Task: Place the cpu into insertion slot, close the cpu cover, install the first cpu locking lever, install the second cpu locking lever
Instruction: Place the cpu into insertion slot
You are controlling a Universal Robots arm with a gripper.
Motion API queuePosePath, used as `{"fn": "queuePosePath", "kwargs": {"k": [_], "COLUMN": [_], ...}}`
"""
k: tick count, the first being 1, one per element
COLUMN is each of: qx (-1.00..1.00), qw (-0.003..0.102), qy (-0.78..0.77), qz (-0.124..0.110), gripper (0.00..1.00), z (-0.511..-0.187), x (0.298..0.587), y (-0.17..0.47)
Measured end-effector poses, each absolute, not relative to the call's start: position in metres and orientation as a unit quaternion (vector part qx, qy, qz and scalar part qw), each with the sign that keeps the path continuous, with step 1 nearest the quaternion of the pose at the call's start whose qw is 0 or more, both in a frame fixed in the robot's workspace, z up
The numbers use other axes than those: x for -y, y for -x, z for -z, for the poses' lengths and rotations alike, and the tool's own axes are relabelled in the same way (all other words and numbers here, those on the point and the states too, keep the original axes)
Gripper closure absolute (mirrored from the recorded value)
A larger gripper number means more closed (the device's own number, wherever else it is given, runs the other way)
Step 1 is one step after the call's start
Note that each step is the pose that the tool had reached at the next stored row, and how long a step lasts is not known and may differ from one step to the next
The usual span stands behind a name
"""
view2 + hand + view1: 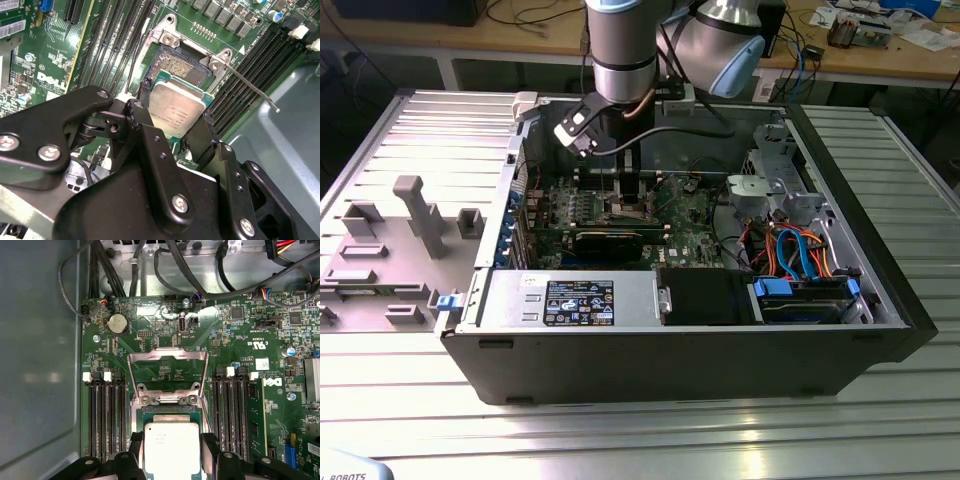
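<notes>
We are on the first step. The hand (175, 116) clasps the cpu (178, 106) by two opposite edges over one side of the insertion slot (182, 67), leaving part of its pale pin field bare. We cannot tell whether chip and slot touch. The cpu cover (167, 356) stands swung open beyond the slot. Seating, we judge, calls for squaring chip to frame. Memory slots (107, 425) flank both sides, and a thin locking lever (250, 86) juts out alongside.

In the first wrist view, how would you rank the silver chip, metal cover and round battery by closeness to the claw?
1. Silver chip, held in the gripper.
2. Metal cover, swung open just beyond the chip.
3. Round battery, farthest, past the cover.
</notes>
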State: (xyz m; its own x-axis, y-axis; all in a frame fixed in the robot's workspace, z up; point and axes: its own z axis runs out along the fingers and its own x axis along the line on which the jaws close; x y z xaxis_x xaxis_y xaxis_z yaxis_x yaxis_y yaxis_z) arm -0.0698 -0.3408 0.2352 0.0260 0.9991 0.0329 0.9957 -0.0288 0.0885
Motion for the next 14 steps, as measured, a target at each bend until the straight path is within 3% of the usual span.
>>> {"fn": "queuePosePath", "kwargs": {"k": [14], "qx": [-0.701], "qw": [0.021], "qy": [-0.712], "qz": [-0.042], "gripper": [0.46], "z": [-0.213], "x": [0.340], "y": [0.071]}}
